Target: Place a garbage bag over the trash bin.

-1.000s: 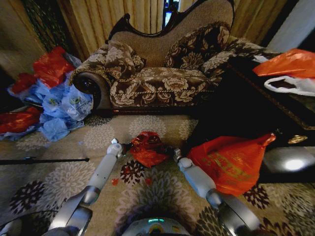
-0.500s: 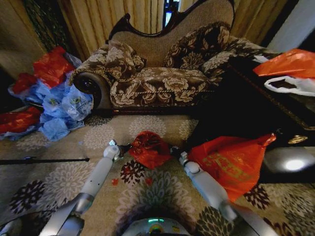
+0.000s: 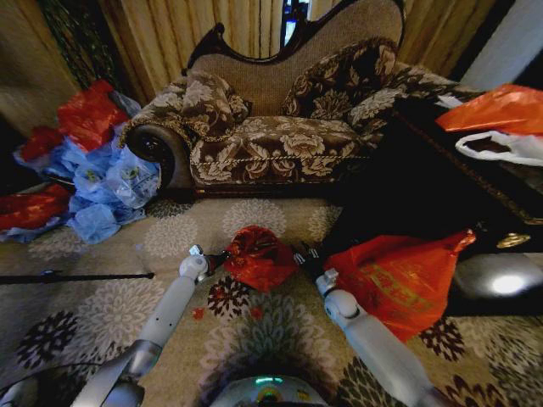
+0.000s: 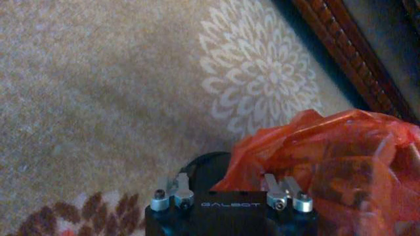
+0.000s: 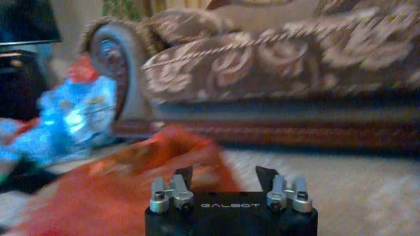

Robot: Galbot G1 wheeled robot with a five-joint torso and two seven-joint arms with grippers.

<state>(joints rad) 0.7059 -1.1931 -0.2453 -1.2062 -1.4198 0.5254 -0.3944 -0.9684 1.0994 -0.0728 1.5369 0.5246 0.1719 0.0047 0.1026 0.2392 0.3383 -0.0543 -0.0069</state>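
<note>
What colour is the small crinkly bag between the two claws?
Shiny red-orange garbage bag; the head view shows it best.

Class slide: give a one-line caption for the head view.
Both grippers, left gripper and right gripper, flank the red garbage bag before the sofa.

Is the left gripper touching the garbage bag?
Touching. In the left wrist view one finger of the left gripper presses into the garbage bag.

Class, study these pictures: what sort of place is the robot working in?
Most likely a home living room: an ornate floral sofa, a flower-patterned carpet and curtains behind.
</note>
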